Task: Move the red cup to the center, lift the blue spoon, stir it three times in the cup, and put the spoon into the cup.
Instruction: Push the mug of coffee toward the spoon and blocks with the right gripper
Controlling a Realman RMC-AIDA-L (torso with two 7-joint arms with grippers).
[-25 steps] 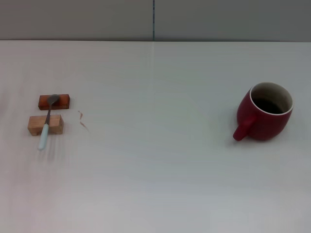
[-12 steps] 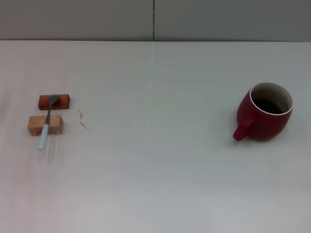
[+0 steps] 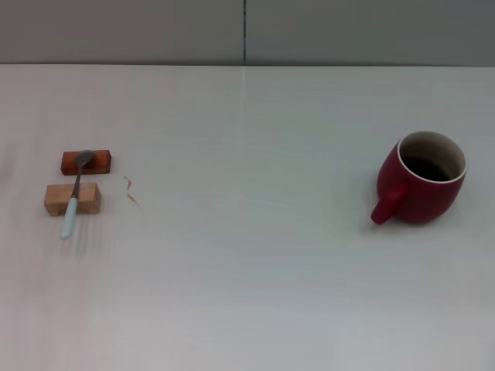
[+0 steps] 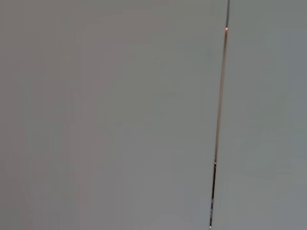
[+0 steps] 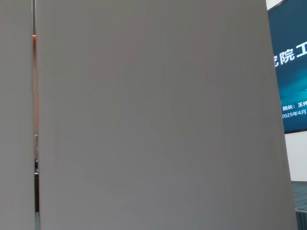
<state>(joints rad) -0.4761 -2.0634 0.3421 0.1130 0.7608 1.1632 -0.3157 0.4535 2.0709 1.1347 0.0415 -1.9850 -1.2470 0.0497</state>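
**Red cup at the right, blue spoon propped on blocks at the left**

We see the red cup standing upright on the right side of a pale table, well away from the centre. It is a rounded, dark red mug with a thin pale rim and a dark inside. Its single loop handle points toward the near left, angled a little toward the table's middle.

Far across the table, on the left side, we see the blue spoon. It is slim, with a pale light-blue handle and a grey metal neck and bowl. Its long axis runs almost straight away from us, tilted slightly to the right at the far end. The bowl rests on a reddish-brown wooden block, the farther of two. The neck crosses a lighter tan wooden block just nearer to us, and the blue handle tip reaches past it to the table.

A small reddish squiggle mark lies on the table just right of the blocks.

Neither gripper appears in any view, so we cannot tell how their fingers stand. Both wrist views show only plain grey wall panels; the right wrist view also catches the edge of a blue screen with pale lettering.
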